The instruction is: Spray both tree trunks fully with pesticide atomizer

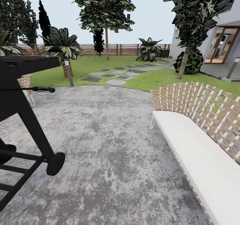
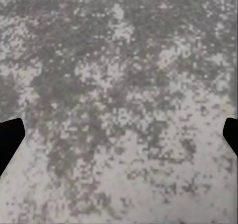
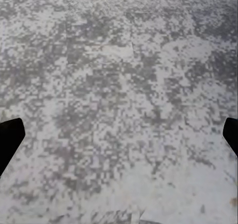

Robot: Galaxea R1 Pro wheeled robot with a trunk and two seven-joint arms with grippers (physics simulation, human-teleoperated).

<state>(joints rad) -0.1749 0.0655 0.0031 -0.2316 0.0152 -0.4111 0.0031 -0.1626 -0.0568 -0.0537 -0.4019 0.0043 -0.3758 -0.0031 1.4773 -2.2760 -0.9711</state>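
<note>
Grey mottled paving point(image 1: 110, 145) spreads ahead, with a black wheeled grill point(image 1: 23, 95) at the left and a woven bench point(image 1: 200, 131) with a white cushion at the right. Beyond lies the lawn point(image 1: 100, 65), crossed by stepping stones point(image 1: 116, 75) and closed by a slatted fence point(image 1: 126, 48). One tree point(image 1: 106, 35) stands far back by the fence; another trunk point(image 1: 182, 65) rises at the right near the house point(image 1: 223, 42). Each wrist view looks down on bare paving, the left gripper point(image 2: 119, 134) and the right gripper point(image 3: 119, 134) both spread wide, holding nothing.
</note>
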